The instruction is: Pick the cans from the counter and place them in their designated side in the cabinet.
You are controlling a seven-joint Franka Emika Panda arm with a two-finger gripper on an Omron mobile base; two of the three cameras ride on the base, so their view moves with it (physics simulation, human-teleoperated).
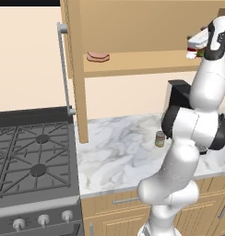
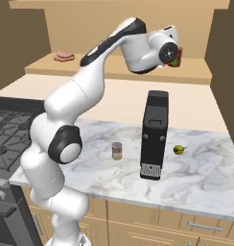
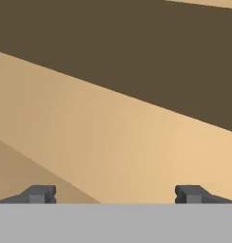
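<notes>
Gripper (image 3: 115, 194) is up inside the cabinet (image 2: 138, 72) with fingers spread wide and holding nothing, grey-olive can (image 2: 117, 151) sits on the counter (image 2: 195, 178).

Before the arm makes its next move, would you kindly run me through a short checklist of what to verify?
1. Gripper empty: ok. In the hand view the fingertips stand wide apart with nothing between them.
2. Hand inside the cabinet: ok. It is up at the shelf, facing bare wood.
3. Grey-olive can awaiting pickup: ok. It stands upright on the counter.
4. Path down to that can: not ok. The black appliance stands close beside it.
5. Red can placed on its side of the shelf: cannot tell. Something red sits just behind the hand, mostly hidden.
6. Cabinet door open: ok.
</notes>
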